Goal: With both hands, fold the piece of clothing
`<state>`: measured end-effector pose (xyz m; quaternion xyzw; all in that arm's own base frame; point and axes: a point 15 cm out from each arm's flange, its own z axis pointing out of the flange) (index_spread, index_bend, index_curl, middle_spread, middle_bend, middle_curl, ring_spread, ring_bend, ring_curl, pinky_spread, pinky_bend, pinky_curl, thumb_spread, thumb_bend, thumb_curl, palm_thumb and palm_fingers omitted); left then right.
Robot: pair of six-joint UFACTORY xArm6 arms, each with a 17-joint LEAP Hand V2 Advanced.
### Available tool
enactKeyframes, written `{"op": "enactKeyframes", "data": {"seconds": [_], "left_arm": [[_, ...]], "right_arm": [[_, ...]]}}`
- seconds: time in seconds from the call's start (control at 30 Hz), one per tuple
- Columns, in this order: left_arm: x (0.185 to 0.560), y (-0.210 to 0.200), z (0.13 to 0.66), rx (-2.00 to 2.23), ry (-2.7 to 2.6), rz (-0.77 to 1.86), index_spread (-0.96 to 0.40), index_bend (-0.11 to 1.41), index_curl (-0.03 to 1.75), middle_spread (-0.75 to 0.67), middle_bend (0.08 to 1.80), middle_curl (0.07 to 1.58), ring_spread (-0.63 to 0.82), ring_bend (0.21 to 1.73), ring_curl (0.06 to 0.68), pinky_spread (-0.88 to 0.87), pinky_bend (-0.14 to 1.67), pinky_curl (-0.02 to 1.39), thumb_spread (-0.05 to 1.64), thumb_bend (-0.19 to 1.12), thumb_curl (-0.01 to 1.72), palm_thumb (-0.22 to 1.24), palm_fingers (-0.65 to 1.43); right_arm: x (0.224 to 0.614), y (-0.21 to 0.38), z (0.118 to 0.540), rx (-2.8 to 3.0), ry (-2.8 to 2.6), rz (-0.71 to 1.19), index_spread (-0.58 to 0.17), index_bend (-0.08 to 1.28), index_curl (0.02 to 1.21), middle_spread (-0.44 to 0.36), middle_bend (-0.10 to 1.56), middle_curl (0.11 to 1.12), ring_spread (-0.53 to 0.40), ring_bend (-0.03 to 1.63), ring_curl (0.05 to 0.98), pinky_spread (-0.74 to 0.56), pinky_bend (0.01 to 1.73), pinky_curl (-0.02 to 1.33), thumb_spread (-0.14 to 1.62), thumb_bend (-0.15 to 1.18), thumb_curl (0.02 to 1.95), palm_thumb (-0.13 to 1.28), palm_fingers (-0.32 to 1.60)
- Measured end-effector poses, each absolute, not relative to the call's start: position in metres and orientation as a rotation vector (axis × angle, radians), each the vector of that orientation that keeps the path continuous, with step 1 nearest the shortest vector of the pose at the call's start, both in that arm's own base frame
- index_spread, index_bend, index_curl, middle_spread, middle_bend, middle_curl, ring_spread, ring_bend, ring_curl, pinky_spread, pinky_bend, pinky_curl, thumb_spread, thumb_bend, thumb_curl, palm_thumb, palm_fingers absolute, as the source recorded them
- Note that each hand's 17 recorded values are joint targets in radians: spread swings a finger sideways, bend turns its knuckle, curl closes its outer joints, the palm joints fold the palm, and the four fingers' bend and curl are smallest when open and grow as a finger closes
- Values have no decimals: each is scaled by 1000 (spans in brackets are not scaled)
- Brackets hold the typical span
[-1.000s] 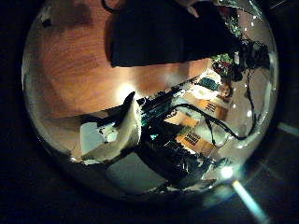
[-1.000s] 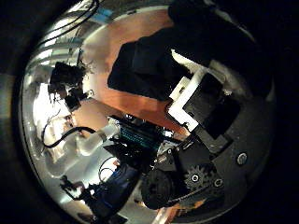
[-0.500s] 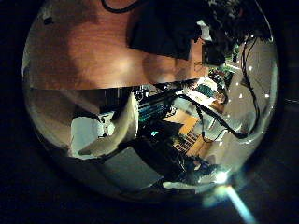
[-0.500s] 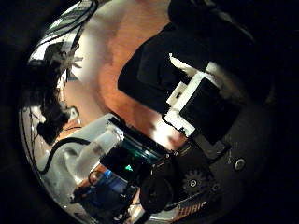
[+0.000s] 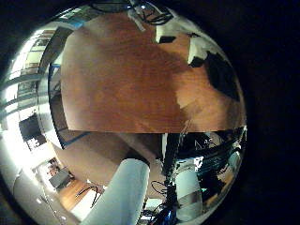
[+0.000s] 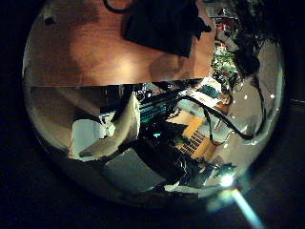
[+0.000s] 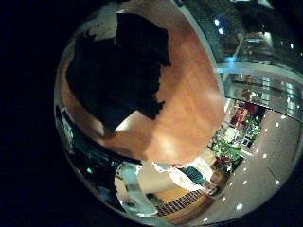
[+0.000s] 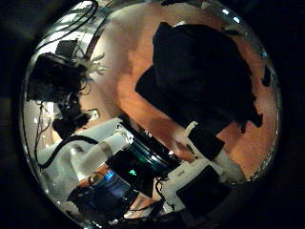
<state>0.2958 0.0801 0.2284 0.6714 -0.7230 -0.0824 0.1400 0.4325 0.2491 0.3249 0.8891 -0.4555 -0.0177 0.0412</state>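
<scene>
The piece of clothing [image 8: 205, 76] is a dark, crumpled heap lying on the wooden table [image 8: 129, 48]. In the right thumb side palm view my right hand [image 8: 205, 157] has straight fingers beside the cloth's edge and holds nothing. The right little finger side palm view shows the clothing [image 7: 118, 66] spread on the table [image 7: 194, 104] below the palm. In the left thumb side palm view the clothing [image 6: 167, 24] lies far off on the table, and my left hand [image 6: 122, 129] is relaxed and holds nothing. The left little finger side palm view shows mostly bare table [image 5: 131, 84].
The table's edge [image 6: 114, 86] runs across the left thumb side palm view, with equipment and cables [image 6: 181, 114] beyond it. A robot arm [image 5: 127, 197] shows past the table's edge in the left little finger side palm view.
My right hand has drawn back from the clothing: its fingers, earlier over the cloth, are now off it. The left palm view has shifted a little; the clothing stays far from it.
</scene>
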Motion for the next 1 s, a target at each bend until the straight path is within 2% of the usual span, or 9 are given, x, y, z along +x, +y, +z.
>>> {"op": "enactKeyframes", "data": {"seconds": [0.23, 0.37, 0.5, 0.73, 1.0], "left_arm": [[303, 52, 255, 1930, -2121, -267, -60, 182, 400, 93, 189, 379, 95, 691, 221, 183, 356, 344, 1168, -19, 324, 385, 261], [307, 34, 282, 1927, -2147, -273, -61, 183, 403, 95, 186, 376, 95, 693, 222, 182, 359, 346, 1167, -19, 327, 384, 258], [308, 8, 304, 1909, -2177, -297, -61, 187, 407, 110, 178, 369, 94, 699, 224, 181, 364, 348, 1167, -19, 328, 384, 252], [295, -2, 310, 1854, -2194, -329, -46, 159, 389, 147, 179, 353, 101, 732, 235, 184, 409, 362, 1173, -22, 324, 369, 201], [280, -3, 313, 1858, -2182, -332, -35, 163, 369, 160, 190, 354, 110, 755, 240, 187, 441, 368, 1166, -21, 320, 339, 179]], "right_arm": [[423, 172, 395, 2729, -1599, -12, -421, 210, 404, -123, 332, 393, -66, 858, 381, 178, 827, 631, 1188, -6, 603, 911, 100], [400, 122, 416, 2632, -1694, -56, -414, 211, 405, -114, 362, 397, -73, 829, 361, 203, 713, 582, 1225, -23, 588, 858, 142], [381, 70, 424, 2519, -1765, -113, -410, 216, 406, -103, 355, 390, -72, 799, 342, 227, 628, 534, 1274, -25, 556, 790, 177], [347, 12, 432, 2401, -1685, -122, -407, 199, 402, -83, 343, 381, -44, 713, 306, 287, 527, 467, 1345, -23, 478, 626, 191], [315, -23, 397, 2321, -1690, -235, -397, 189, 388, -75, 309, 369, -20, 656, 276, 314, 466, 410, 1391, -10, 418, 579, 232]]}}
